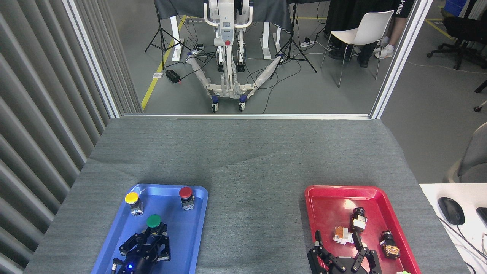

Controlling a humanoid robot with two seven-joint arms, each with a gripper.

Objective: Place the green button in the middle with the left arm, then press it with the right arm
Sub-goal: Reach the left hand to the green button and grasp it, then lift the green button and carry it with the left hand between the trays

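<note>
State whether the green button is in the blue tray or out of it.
In: the green button stands on the blue tray, inside its rim.

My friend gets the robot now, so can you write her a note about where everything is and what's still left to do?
Left gripper: jaws closed around the base of the green button, which sits in the blue tray with the yellow button and red button.
Right gripper: jaws open, holding nothing, over the near end of the red tray.
Done: the button is grasped, not yet lifted.
Left: carry it to the middle, set it down, then press it with the right gripper.
</note>
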